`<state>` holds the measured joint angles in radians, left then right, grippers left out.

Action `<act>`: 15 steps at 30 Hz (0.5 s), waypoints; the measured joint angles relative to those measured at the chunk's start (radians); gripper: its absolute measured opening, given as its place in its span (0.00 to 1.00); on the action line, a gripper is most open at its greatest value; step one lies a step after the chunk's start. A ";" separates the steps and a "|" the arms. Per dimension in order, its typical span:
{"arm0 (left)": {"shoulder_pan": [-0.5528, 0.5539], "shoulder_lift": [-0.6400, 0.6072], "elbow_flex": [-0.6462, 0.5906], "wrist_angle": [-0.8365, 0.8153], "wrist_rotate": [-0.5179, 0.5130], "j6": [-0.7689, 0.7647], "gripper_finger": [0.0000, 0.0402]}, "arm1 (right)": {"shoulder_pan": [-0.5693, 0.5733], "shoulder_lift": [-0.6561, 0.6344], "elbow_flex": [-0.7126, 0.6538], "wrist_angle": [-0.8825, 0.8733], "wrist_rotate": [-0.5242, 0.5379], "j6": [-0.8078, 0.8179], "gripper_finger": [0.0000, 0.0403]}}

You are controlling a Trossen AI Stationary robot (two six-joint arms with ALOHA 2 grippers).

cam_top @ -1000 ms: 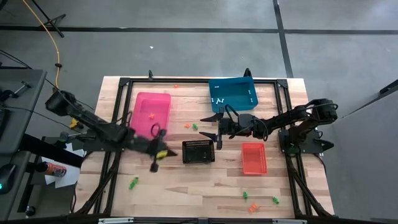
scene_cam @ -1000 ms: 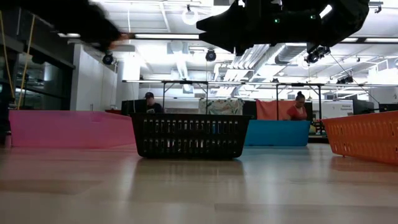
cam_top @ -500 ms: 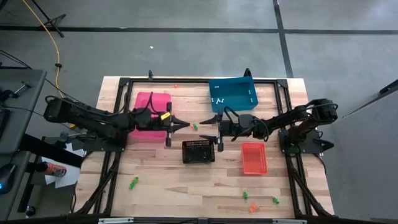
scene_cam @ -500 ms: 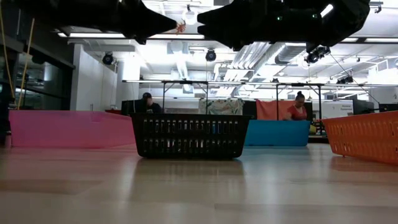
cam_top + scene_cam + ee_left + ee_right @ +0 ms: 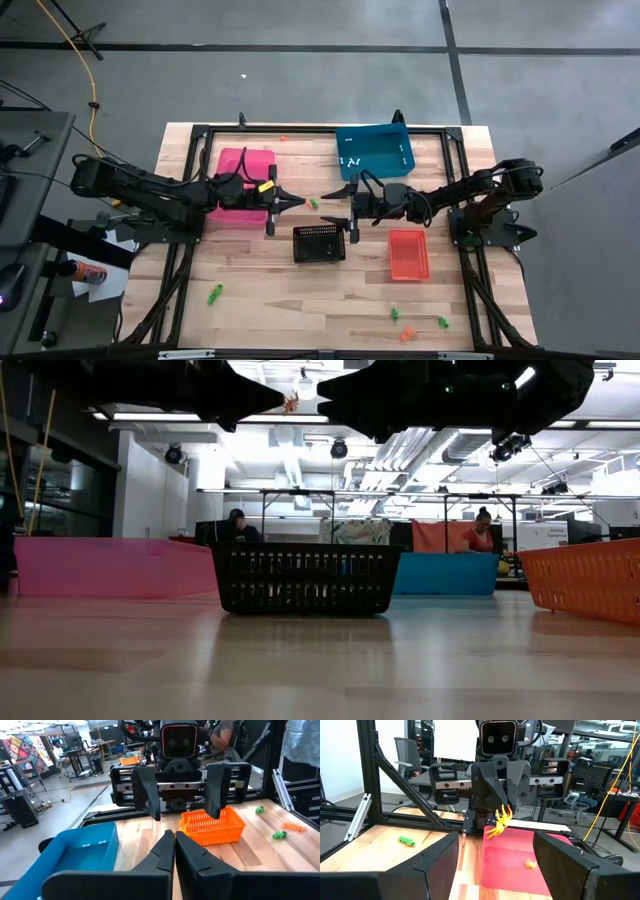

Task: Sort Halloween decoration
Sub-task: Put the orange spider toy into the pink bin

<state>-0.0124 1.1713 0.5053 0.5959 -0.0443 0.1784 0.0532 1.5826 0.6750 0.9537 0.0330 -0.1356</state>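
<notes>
Overhead, the pale wooden desk (image 5: 300, 300) sits on grey floor crossed by dark lines. Left pincer (image 5: 298, 202), at frame centre, is closed on a small orange trinket (image 5: 299, 202), facing the right pincer (image 5: 328, 206), whose fingers are spread wide and empty. Pink bin (image 5: 240, 186), blue bin (image 5: 374, 150), black basket (image 5: 319, 243) and red bin (image 5: 408, 254) surround them; green and orange trinkets (image 5: 404, 320) lie scattered near the lower edge.

At desk level, both arms hang dark along the top; behind are ceiling lights and two seated people (image 5: 479, 530).

From the left wrist, shut fingers (image 5: 165, 855) hide only part of the trinket.

From the right wrist, it looks yellow-orange, perhaps spider-like.
</notes>
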 joint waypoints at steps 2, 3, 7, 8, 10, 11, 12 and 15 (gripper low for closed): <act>0.000 0.000 0.000 -0.015 -0.015 0.010 0.00 | 0.000 0.000 0.000 0.000 0.000 0.000 0.62; 0.000 -0.001 0.000 -0.033 -0.037 0.015 0.00 | 0.000 0.000 0.000 -0.003 0.000 0.000 0.62; 0.000 -0.043 0.001 -0.208 -0.245 0.006 0.00 | 0.000 0.000 0.000 -0.022 0.000 0.000 0.62; 0.000 -0.056 0.001 -0.270 -0.314 -0.008 0.00 | 0.000 0.000 0.000 -0.029 0.000 0.000 0.62; 0.008 -0.080 0.000 -0.377 -0.450 -0.052 0.00 | 0.000 0.000 0.000 -0.030 0.000 0.000 0.62; 0.016 -0.091 0.001 -0.430 -0.505 -0.082 0.00 | 0.000 0.000 0.000 -0.028 0.000 0.000 0.62; 0.031 -0.103 0.002 -0.493 -0.547 -0.123 0.00 | 0.000 0.000 0.000 -0.029 0.000 0.000 0.62; 0.098 -0.118 0.002 -0.683 -0.591 -0.256 0.00 | 0.000 0.000 0.000 -0.028 0.000 0.000 0.62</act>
<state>0.0858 1.0531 0.5068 -0.0867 -0.6356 -0.0778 0.0532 1.5826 0.6750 0.9253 0.0330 -0.1355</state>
